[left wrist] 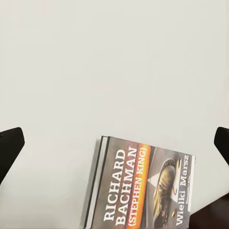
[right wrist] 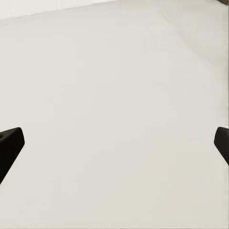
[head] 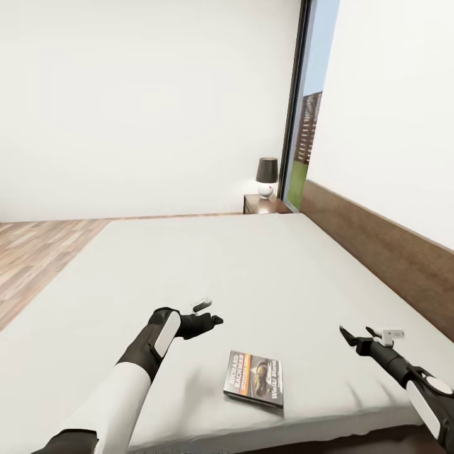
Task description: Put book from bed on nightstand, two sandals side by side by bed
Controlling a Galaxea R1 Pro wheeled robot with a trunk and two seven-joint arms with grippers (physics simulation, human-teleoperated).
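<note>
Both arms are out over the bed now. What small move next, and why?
Probably bring the left gripper down and toward the book. The book lies flat near the bed's front edge, between the arms and nearer the left one; that gripper's jaws stand wide and empty. The right gripper hovers over bare mattress.

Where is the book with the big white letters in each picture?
Head view: the book lies flat near the bed's front edge, between the left gripper and the right gripper.
Left wrist view: the book is low in the picture, its cover facing up.
Right wrist view: not in it.
Shared landmark: the off-white mattress.
</note>
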